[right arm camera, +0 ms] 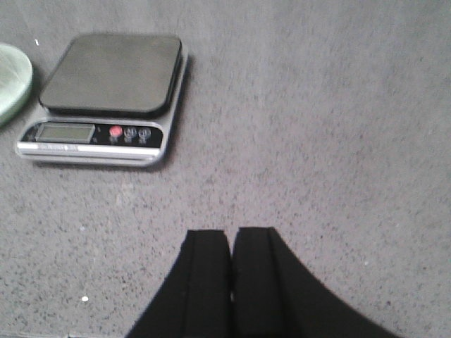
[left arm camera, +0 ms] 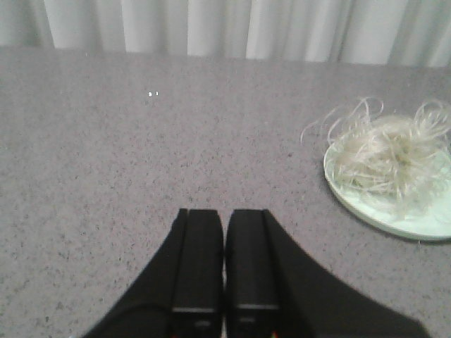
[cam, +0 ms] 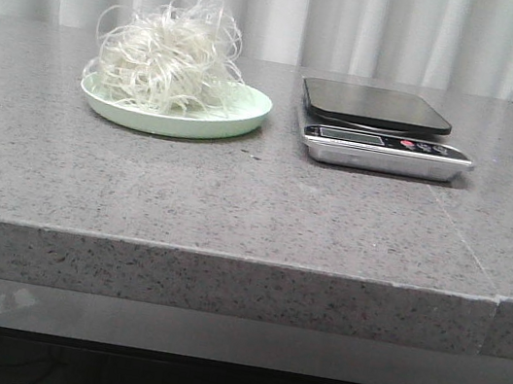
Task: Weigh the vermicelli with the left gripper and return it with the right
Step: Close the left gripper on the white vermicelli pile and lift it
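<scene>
The vermicelli (cam: 171,55), a fluffy clump of off-white curly strands, lies on a pale green plate (cam: 240,115) at the back left of the grey table. It also shows in the left wrist view (left arm camera: 384,151) on the plate (left arm camera: 373,218). A kitchen scale (cam: 385,130) with a dark platform stands to the plate's right, and shows in the right wrist view (right arm camera: 106,95). My left gripper (left arm camera: 225,215) is shut and empty over bare table, well away from the plate. My right gripper (right arm camera: 232,236) is shut and empty, apart from the scale. Neither gripper shows in the front view.
The grey speckled table (cam: 236,198) has its front edge near the camera. A white curtain (cam: 364,23) hangs behind it. The plate's rim (right arm camera: 14,77) shows beside the scale in the right wrist view.
</scene>
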`<act>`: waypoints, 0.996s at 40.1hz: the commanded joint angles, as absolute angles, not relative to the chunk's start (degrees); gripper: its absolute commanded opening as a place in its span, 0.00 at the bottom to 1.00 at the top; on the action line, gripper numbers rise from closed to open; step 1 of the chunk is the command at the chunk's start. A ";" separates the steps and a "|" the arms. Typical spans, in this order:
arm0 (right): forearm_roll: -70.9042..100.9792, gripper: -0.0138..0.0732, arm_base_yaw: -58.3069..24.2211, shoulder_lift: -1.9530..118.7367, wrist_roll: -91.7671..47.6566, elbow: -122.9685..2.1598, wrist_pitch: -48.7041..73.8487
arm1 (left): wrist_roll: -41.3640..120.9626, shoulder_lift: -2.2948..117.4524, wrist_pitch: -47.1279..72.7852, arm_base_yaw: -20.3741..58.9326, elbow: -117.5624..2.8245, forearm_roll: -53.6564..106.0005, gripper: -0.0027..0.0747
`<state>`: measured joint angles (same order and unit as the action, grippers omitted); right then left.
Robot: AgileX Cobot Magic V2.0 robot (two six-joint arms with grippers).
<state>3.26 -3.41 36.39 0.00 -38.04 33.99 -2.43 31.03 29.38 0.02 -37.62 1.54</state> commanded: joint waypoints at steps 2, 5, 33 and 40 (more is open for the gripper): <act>3.58 0.34 -3.52 39.56 -0.35 -40.06 30.91 | -2.64 33.41 26.50 0.49 -39.09 2.05 0.24; 3.58 0.34 -3.52 40.92 -0.35 -40.06 30.98 | -2.64 34.35 26.50 0.49 -39.09 2.05 0.24; 3.58 0.84 -3.52 44.53 -1.52 -40.06 30.52 | -1.60 42.59 26.29 2.18 -39.47 2.28 0.70; 3.58 0.83 -3.52 44.53 -1.52 -40.06 29.89 | 0.00 48.87 26.29 9.57 -44.09 2.36 0.70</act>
<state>3.26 -3.41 44.39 -0.81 -38.04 33.98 -0.51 45.86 30.42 6.06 -39.70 1.54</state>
